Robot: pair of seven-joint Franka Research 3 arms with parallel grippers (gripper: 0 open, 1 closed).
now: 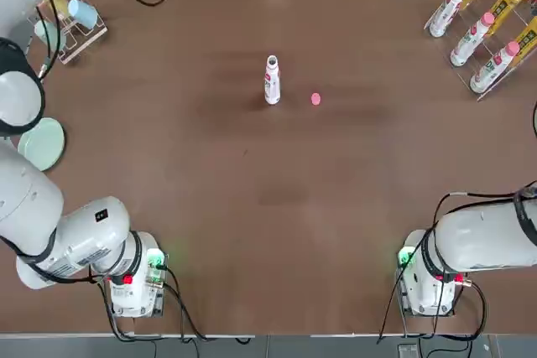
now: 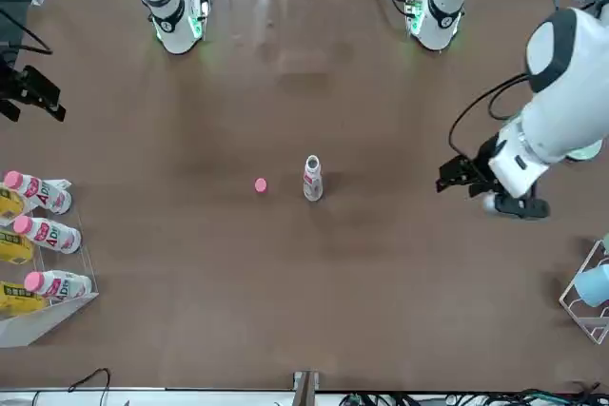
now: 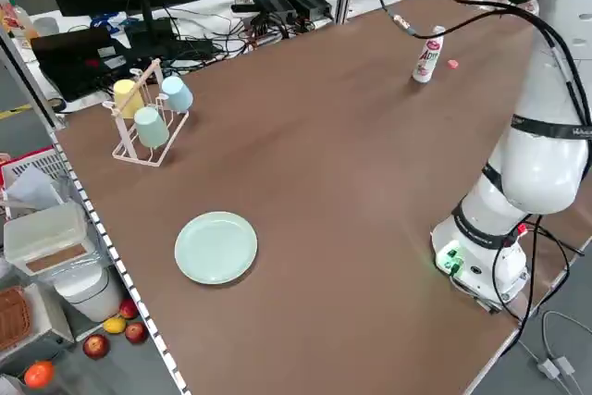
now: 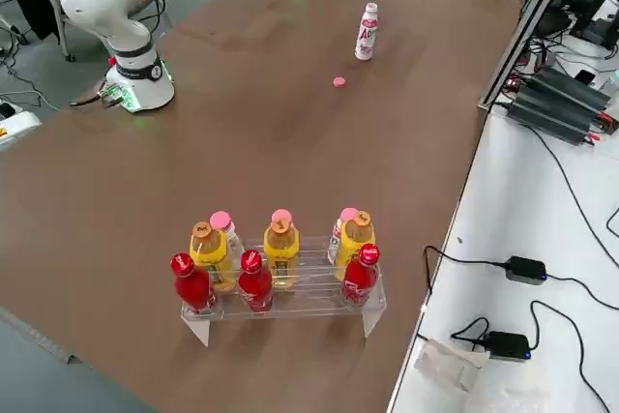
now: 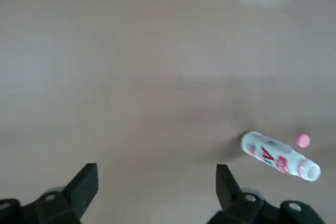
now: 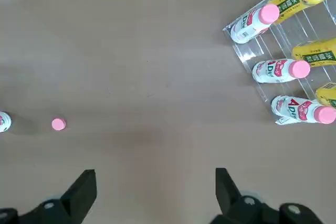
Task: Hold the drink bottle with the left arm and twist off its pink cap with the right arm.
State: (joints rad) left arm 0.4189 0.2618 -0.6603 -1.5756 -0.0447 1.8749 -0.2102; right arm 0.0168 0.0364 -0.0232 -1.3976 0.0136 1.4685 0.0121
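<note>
Drink bottle (image 1: 272, 80) is standing upright mid-worktop (image 1: 252, 207), neck bare, and the pink cap (image 1: 315, 99) is lying on the surface just beside it, apart from the bottle, so I'm reading the twist-off as done. I'm seeing the left gripper (image 2: 455, 178) hanging off to the bottle's left side, well apart from it, fingers spread and holding nothing. The right gripper (image 6: 156, 195) is also spread wide and empty, sitting back on its own side with the cap far ahead of it. Risk from here, my call: an open bottle with no support is tipping easily, so any sweep of the left arm (image 2: 561, 92) through the middle could be knocking it over and spilling; the loose cap could be rolling if brushed. Around: bottle rack (image 1: 482, 23) at the far right corner, cup rack (image 1: 71, 23) at the far left corner, green plate (image 1: 40, 143) near the left edge. Nothing is standing between either gripper and the bottle.
</note>
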